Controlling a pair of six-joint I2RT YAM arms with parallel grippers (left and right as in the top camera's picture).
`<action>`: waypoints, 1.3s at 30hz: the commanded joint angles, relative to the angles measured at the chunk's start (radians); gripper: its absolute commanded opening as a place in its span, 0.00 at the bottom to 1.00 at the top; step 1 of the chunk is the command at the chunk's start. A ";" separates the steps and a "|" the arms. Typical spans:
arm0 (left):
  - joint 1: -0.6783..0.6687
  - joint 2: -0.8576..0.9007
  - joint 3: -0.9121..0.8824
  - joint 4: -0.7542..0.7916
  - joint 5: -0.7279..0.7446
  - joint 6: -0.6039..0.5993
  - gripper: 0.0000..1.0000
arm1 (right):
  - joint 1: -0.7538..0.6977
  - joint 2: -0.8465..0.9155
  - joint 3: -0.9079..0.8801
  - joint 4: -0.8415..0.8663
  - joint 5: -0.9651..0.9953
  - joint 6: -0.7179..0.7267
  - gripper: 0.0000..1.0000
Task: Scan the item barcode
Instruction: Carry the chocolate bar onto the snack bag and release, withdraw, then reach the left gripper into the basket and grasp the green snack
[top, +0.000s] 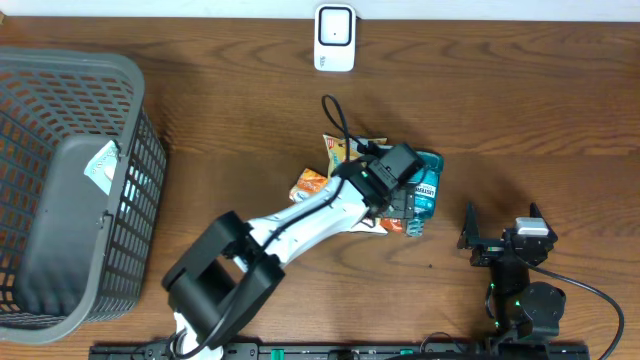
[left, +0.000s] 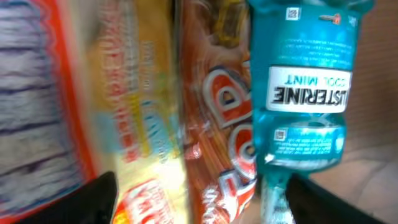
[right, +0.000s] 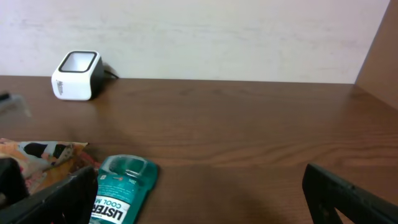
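While the left gripper (left: 214, 202) hangs over the packets (left: 211, 124) with jaws spread, grasping nothing, note that the bottle (left: 305, 93) lies flat against them mid-table, well apart from the scanner (top: 334, 38). Right gripper (right: 199, 199) sits released, probably parked clear for the left. Left wrist reads the bottle's label; only overhead shows you the basket (top: 60, 190).

The teal bottle (left: 305, 143) carries a white label (left: 309, 89) reading "LISTERINE COOL MINT", upside down in the left wrist view. The right wrist view shows only "LISTER" and "COOL" of it. Lettering on the snack packets (left: 214, 124) is too blurred to read.
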 joint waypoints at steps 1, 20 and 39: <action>0.043 -0.124 0.082 -0.068 -0.014 0.086 0.94 | -0.007 -0.002 -0.001 -0.005 0.001 -0.012 0.99; 0.903 -0.742 0.267 -0.528 -0.202 0.193 1.00 | -0.007 -0.002 -0.001 -0.005 0.001 -0.012 0.99; 1.396 -0.312 0.167 -0.624 -0.126 0.210 0.98 | -0.007 -0.002 -0.001 -0.005 0.001 -0.012 0.99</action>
